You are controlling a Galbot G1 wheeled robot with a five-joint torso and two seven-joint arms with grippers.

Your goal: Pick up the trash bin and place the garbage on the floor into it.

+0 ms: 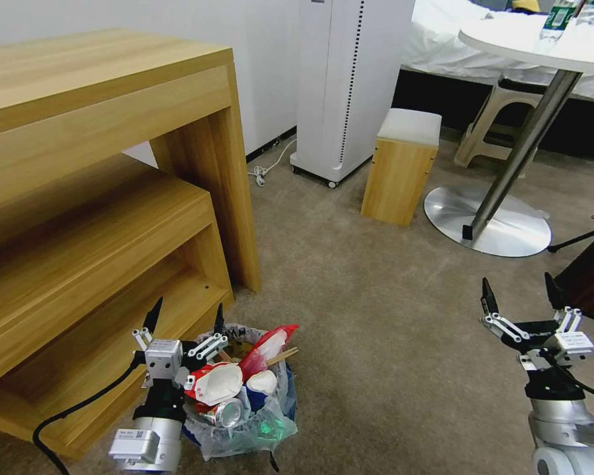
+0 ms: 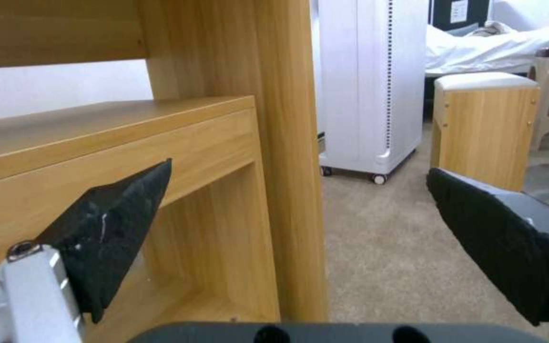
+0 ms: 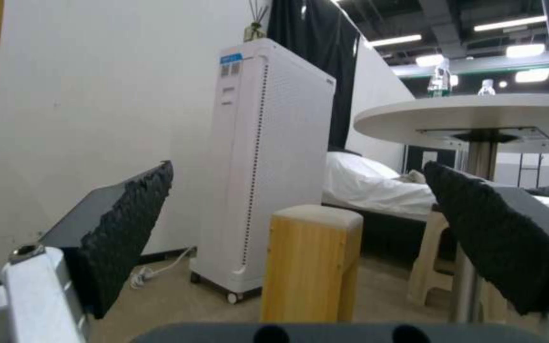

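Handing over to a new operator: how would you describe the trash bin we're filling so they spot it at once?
Find the wooden shelf unit on the robot's left. On the carpet at its front corner, beside the open left gripper, stands the trash bin: small, blue, lined with crinkly plastic, heaped with cups and wrappers, unlike the dark brown bin far right.

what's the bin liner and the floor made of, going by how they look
The trash bin liner looks like thin translucent plastic film: it is crinkled and glossy, bunched around the rim. The floor looks like short-pile carpet, beige-tan, with a matte, finely flecked surface.
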